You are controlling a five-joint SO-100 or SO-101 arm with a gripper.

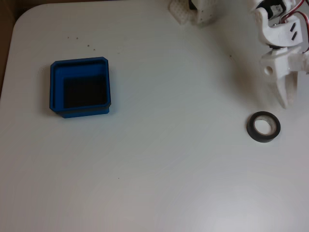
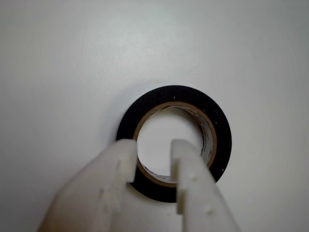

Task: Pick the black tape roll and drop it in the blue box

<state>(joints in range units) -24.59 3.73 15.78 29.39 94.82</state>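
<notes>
The black tape roll (image 1: 251, 130) lies flat on the white table at the right in the fixed view, its pale core hole facing up. My white gripper (image 1: 286, 99) hangs just beyond it, up and to the right, pointing down, apart from the roll. In the wrist view the roll (image 2: 178, 94) sits right below my gripper (image 2: 153, 145), whose two fingers stand a small gap apart over the near part of the ring with nothing between them. The blue box (image 1: 55, 88), with its black floor, rests far off at the left of the table.
The arm's white base (image 1: 200, 12) stands at the table's far edge. A wide stretch of bare white table (image 1: 178, 121) separates the roll from the box. The table's rounded corner is at the upper left.
</notes>
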